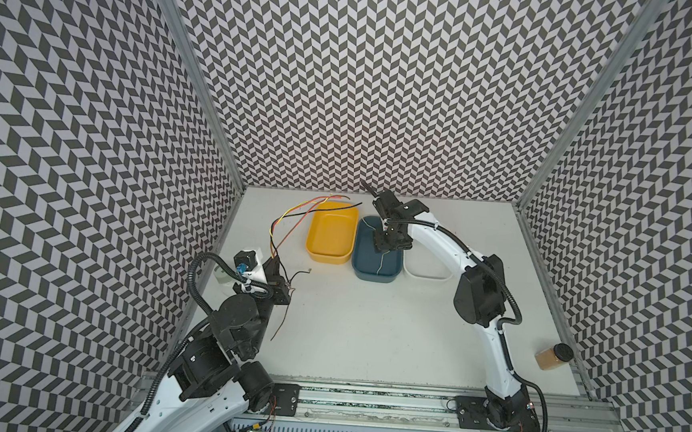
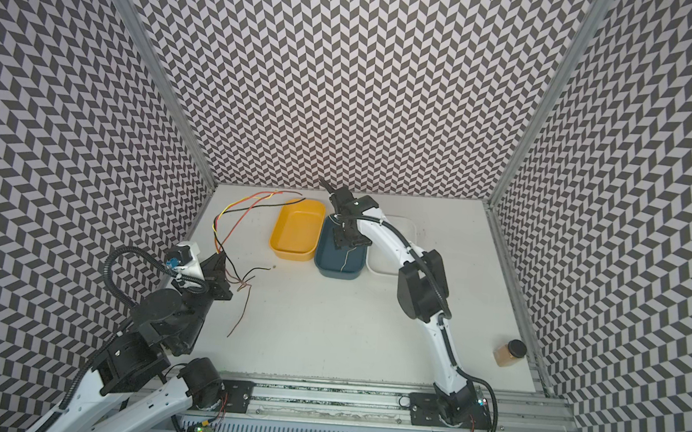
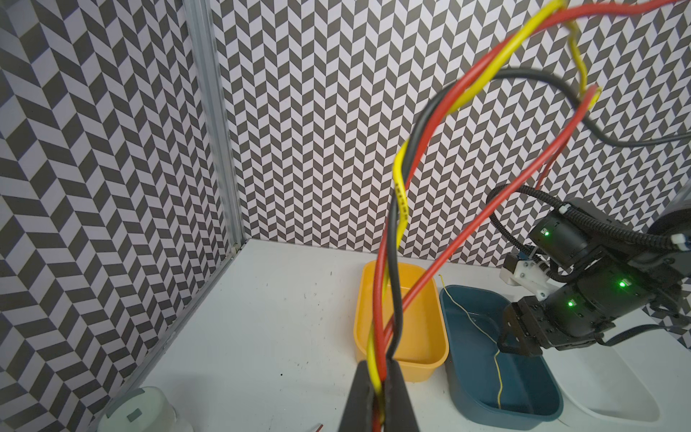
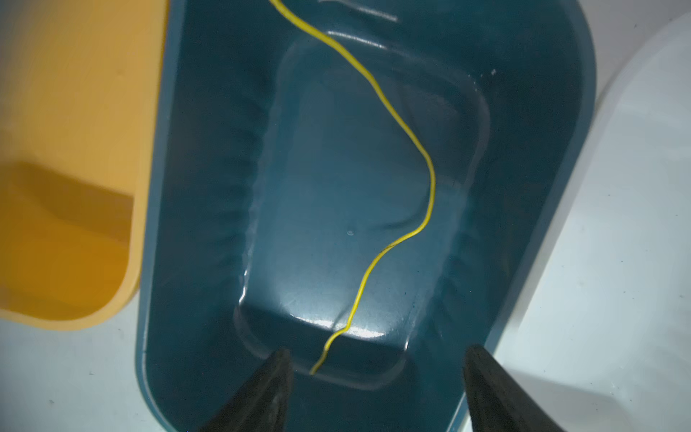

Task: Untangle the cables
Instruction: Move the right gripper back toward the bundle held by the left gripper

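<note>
Currently left jaws pinch the cable bundle (image 3: 378,359), while right jaws stand spread above a loose yellow cable (image 4: 432,179)

1. No word, number or brand can be read in any view.
2. The thick yellow cable (image 3: 401,194) carries small dark print along its sheath in the left wrist view, too blurred to read.
3. The whitish container (image 3: 138,411) near the table's (image 1: 369,331) left edge bears a small grey patch, with no legible marks.
</note>
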Controlling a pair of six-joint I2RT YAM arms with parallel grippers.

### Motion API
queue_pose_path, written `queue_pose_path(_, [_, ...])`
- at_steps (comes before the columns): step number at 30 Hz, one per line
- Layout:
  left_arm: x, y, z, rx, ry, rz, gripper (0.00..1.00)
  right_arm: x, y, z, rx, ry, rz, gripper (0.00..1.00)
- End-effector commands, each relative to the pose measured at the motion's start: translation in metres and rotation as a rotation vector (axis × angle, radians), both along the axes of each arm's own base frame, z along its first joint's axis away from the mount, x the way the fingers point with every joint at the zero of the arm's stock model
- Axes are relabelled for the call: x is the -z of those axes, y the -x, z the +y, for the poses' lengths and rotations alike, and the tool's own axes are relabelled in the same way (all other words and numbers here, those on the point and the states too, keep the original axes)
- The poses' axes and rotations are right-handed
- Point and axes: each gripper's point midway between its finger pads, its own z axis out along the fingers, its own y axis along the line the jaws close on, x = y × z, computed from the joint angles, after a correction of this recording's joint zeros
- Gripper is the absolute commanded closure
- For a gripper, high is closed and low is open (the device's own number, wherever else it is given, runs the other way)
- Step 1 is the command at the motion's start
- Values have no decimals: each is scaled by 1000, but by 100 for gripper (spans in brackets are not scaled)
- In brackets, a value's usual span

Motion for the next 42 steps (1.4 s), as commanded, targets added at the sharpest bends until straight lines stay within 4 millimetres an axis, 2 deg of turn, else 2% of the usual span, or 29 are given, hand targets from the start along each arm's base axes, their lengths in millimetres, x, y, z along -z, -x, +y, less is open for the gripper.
queue_pose_path(1, [-6,1,4,-13,23,-28,100,-36,11,-4,-37,-17,-45,28])
queue_pose_path(4, [-5,0,1,-4,19,-24,100,-60,20,4,-65,-101,-57,28])
queue_pose_path(6, [-4,-1,-3,17,16,-18,100,-85,32,14,-103,-185,-65,29])
queue_pose_path(9, [-2,0,-15,80,13,-3,100,-143,58,27,-192,-384,-154,29])
queue_pose_path(10, [-1,0,-23,118,11,1,100,-159,71,31,-230,-460,-183,29])
queue_pose_path(11, [0,1,-30,159,11,5,100,-184,85,32,-259,-541,-235,29])
queue_pose_path(15, [2,4,-60,314,14,34,100,-239,132,13,-282,-738,-410,26])
queue_pose_path(17, [1,8,-72,382,25,46,100,-255,159,4,-317,-812,-461,26])
queue_pose_path(19, [9,5,-92,455,22,89,100,-270,187,-7,-352,-876,-494,26])
queue_pose_path(22, [9,10,-118,590,42,122,100,-282,223,-19,-390,-972,-530,25])
queue_pose_path(25, [4,17,-142,718,82,153,100,-287,255,-23,-441,-1092,-533,25])
queue_pose_path(31, [2,28,-179,915,141,221,100,-269,302,0,-558,-1148,-503,25])
queue_pose_path(35, [5,32,-200,1028,153,273,100,-256,307,11,-562,-1130,-503,27])
queue_pose_path(38, [8,35,-212,1092,146,312,100,-247,299,16,-535,-1108,-499,28])
queue_pose_path(42, [19,34,-216,1107,136,329,100,-240,288,20,-510,-1076,-509,31])
